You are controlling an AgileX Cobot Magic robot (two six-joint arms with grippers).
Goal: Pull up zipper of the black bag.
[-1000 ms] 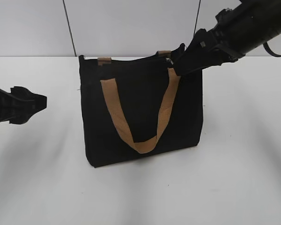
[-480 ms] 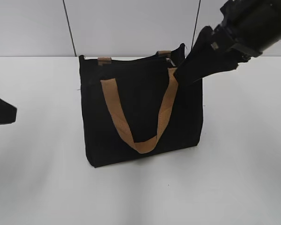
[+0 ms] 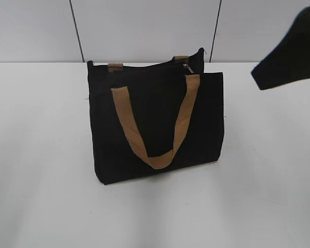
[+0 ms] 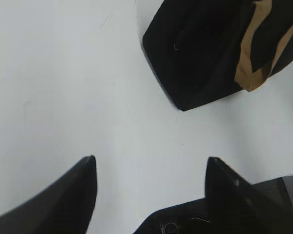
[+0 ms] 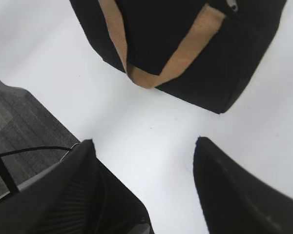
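Observation:
The black bag [image 3: 155, 124] stands upright on the white table with a tan strap handle [image 3: 155, 124] hanging down its front. The zipper runs along its top edge; the small silvery pull [image 3: 186, 66] sits near the right end and also shows in the right wrist view [image 5: 232, 5]. My right gripper [image 3: 279, 64] is open and empty, off to the right of the bag and above the table; the right wrist view [image 5: 144, 146] shows its jaws wide apart. My left gripper [image 4: 149, 161] is open and empty over bare table, out of the exterior view. The bag's corner [image 4: 195, 58] lies ahead of it.
The white table [image 3: 51, 196] extends all round the bag. A grey wall with dark seams [image 3: 77, 31] is behind. In the right wrist view the table's edge, grey floor [image 5: 19, 117] and a cable show at the left.
My right gripper has drawn away from the bag's top right corner, up and to the right. My left gripper has withdrawn leftward out of the exterior view. The bag has not moved.

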